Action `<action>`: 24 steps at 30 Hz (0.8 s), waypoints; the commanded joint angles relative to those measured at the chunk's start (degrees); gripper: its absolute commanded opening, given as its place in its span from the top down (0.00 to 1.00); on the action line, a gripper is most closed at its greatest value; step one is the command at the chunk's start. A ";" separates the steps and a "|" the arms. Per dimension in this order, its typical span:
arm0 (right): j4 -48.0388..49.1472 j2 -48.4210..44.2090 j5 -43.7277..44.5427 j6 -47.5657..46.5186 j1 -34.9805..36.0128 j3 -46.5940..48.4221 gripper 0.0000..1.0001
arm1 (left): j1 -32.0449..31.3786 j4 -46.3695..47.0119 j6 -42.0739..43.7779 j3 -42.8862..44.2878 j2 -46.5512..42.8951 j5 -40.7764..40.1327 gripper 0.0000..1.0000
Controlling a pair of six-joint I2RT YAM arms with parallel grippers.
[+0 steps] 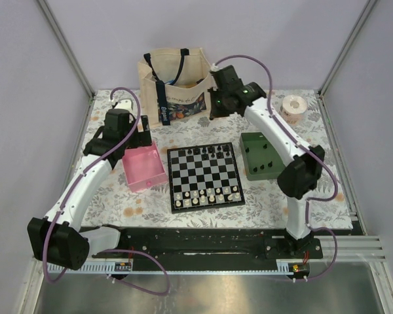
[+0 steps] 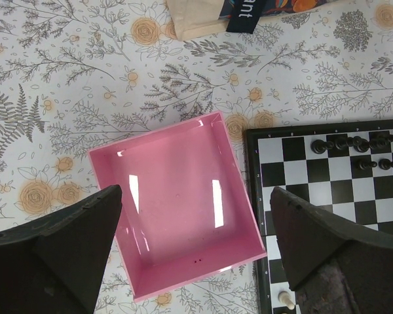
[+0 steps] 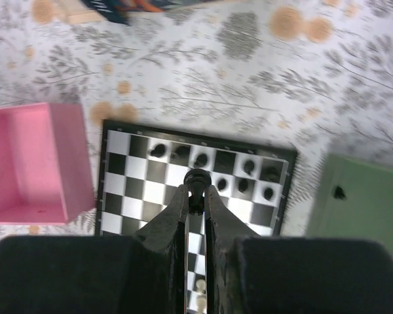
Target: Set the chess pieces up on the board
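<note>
1. Counter (image 1: pixel 314 196), covered in floral-printed cloth and walled by grey panels on the left, far and right sides. Open stretches lie at the far left and to the near right of the board.
2. Cream canvas tote bag (image 1: pixel 173 91), standing at the far edge behind the board.
3. Square black-and-white chequered chessboard with black border (image 1: pixel 204 176), flat at the counter's centre, between the two trays.
4. Pink square plastic tray (image 2: pixel 177 196), left of the board. Its right wall lies just beside the board's left border.
5. Green plastic tray (image 1: pixel 259 171), right of the board, with a strip of counter between them. A few dark pieces lie inside it.
6. Left end effector (image 2: pixel 196 255), fingers spread wide, hanging over the pink tray and holding nothing.
7. Right end effector (image 3: pixel 196 196), fingers pressed together on one held black piece (image 3: pixel 196 178), raised above the far part of the board.
8. Cream tape roll (image 1: pixel 293 108), at the far right corner.
9. Tiny black plastic chess pieces (image 1: pixel 209 152), standing along the board's far rows.
10. Tiny white pieces (image 1: pixel 206 195), standing along the near rows.
</note>
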 commanded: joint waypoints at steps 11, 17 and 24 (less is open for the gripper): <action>-7.04 25.07 -3.07 -1.66 13.15 30.25 0.94 | 0.00 4.34 -1.93 -1.41 -7.77 -9.72 0.01; -4.40 28.32 -3.24 -2.36 15.44 30.25 0.94 | -0.08 5.57 -2.11 -2.21 -9.27 -10.52 0.01; -2.99 30.52 -6.32 -3.86 16.59 31.13 0.95 | -0.08 5.22 -2.02 -2.03 -9.27 -10.61 0.01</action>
